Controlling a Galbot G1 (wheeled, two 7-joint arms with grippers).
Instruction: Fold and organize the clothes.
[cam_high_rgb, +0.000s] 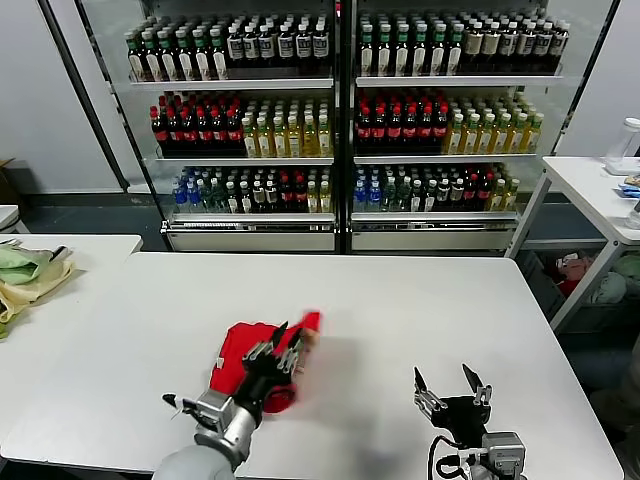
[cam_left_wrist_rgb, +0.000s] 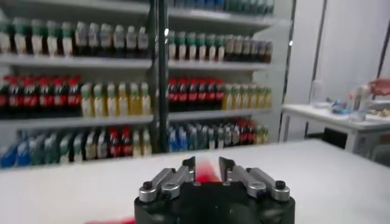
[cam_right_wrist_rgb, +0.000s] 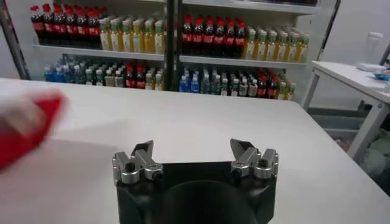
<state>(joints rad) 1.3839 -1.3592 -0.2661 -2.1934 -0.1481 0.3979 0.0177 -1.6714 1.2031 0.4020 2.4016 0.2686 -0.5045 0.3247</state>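
Red T-shirt (cam_high_rgb: 262, 355), lower left, could unfold: left gripper (cam_high_rgb: 283, 345) parted, cloth between; right gripper (cam_high_rgb: 448, 386) open, empty.

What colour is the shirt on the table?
Bright red. The shirt shows best in the head view, under the left gripper.
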